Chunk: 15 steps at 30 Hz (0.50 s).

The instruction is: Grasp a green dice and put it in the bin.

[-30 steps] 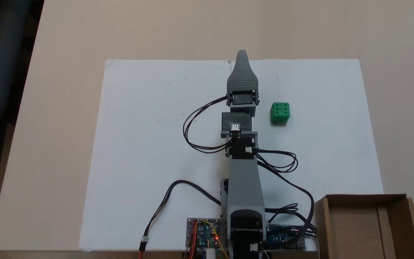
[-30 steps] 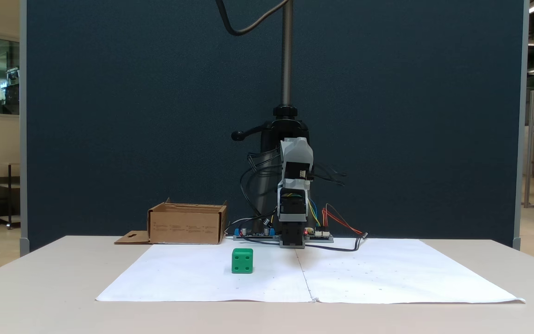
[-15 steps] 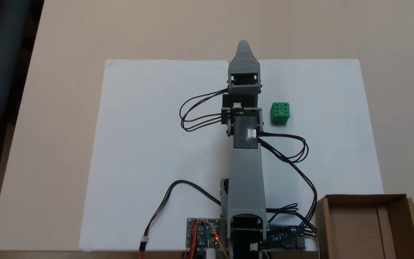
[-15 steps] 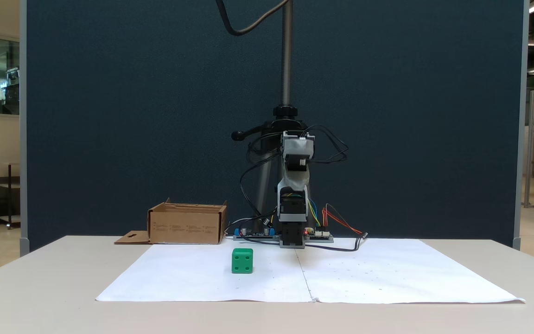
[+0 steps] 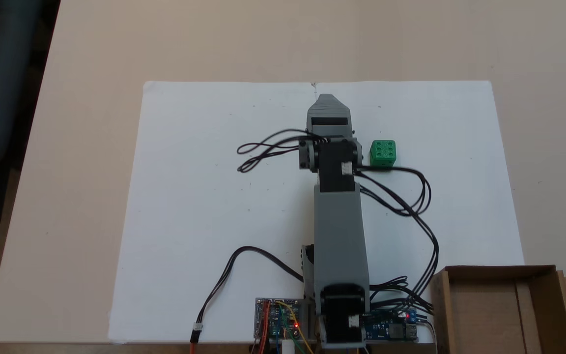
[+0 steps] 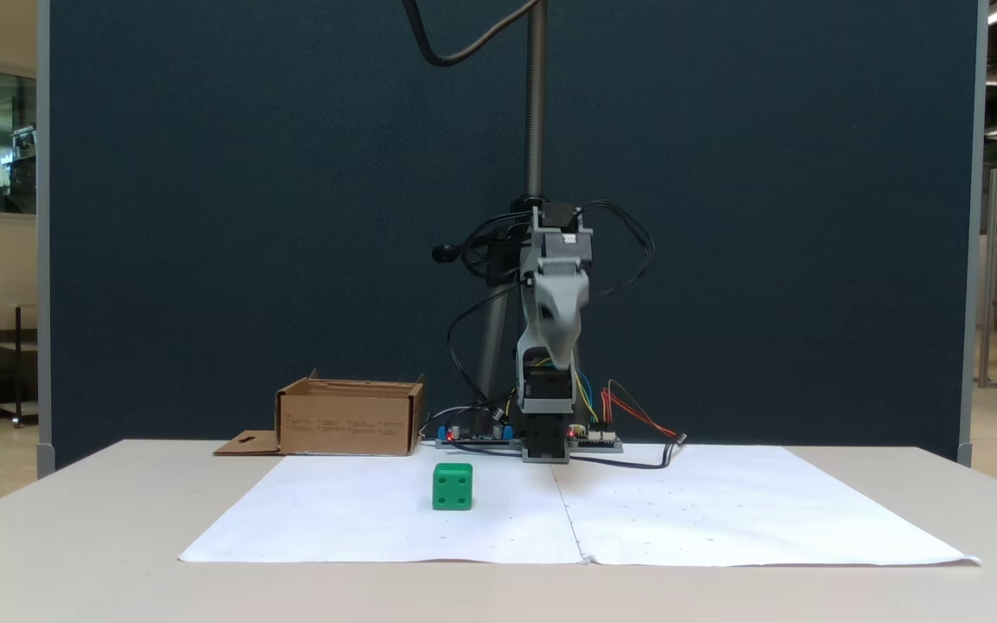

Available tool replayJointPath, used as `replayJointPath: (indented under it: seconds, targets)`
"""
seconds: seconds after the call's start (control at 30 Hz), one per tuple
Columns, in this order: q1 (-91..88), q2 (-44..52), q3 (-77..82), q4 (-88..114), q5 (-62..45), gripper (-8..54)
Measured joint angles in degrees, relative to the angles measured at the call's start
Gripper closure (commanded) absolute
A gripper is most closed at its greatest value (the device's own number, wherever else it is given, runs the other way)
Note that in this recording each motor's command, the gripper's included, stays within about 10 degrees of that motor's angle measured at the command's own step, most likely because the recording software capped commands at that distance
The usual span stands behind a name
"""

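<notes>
Dice (image 6: 453, 485) rests on the paper (image 6: 360, 519), below and left of the jaws in this fixed view, unmoved. Gripper (image 6: 553, 353) now points downward, fingers slightly lower than before; jaw state indeterminable. Bin (image 6: 350, 420) lies farther back-left.

Even, soft indoor light, faint shadows on the white paper (image 5: 204, 187), slightly soft focus, no glare

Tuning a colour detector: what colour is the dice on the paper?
Bright green dice, clearest in the fixed view from above.
</notes>
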Motion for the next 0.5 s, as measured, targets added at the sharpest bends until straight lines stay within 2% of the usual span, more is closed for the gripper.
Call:
replayJointPath:
  seconds: [0.3, 0.5]
  targets:
    - [-2.20, -11.43, -12.57, 21.45, 0.00, 1.1]
    - [-1.23, -14.24, -16.35, 22.94, 0.00, 1.1]
